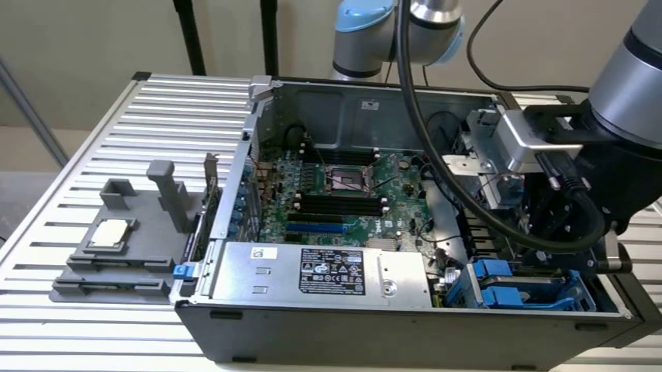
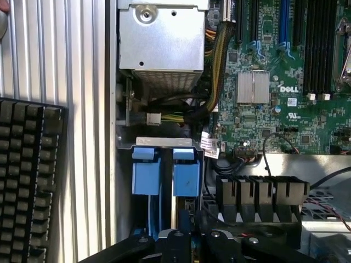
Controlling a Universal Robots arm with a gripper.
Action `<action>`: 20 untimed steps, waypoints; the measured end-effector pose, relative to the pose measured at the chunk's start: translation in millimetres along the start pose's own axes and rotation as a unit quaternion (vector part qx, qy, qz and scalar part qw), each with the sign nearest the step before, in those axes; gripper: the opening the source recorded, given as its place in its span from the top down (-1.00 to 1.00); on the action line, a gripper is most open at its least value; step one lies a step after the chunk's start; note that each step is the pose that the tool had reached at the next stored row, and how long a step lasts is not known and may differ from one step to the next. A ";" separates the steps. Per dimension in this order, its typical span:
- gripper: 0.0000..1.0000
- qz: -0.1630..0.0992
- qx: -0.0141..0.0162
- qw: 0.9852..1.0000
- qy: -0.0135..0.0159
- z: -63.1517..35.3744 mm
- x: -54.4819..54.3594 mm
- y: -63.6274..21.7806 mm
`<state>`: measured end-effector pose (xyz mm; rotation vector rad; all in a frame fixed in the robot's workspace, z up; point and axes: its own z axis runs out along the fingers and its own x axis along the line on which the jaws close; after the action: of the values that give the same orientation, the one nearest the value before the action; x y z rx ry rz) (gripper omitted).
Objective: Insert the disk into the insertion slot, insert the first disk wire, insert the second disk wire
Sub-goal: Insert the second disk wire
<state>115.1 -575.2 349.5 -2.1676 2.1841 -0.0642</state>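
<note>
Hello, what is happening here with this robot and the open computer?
A robot arm is working inside an open computer case. Its gripper, fingers shut, hangs over the drive cage with the blue latches, beside the silver power-supply box. Whether it grips anything is unclear.

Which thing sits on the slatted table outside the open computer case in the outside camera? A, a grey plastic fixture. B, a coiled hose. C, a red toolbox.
A: a grey plastic fixture rests on the slatted table, at the exterior view's left of the computer case.
</note>
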 end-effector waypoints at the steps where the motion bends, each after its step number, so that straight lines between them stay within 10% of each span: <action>1: 0.67 -0.001 0.001 1.000 0.000 0.8 0.0 0.1; 20: 0.67 -0.002 0.005 1.000 -0.005 8.7 0.2 0.7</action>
<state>115.0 -575.2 340.8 -2.1632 2.1692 -0.0652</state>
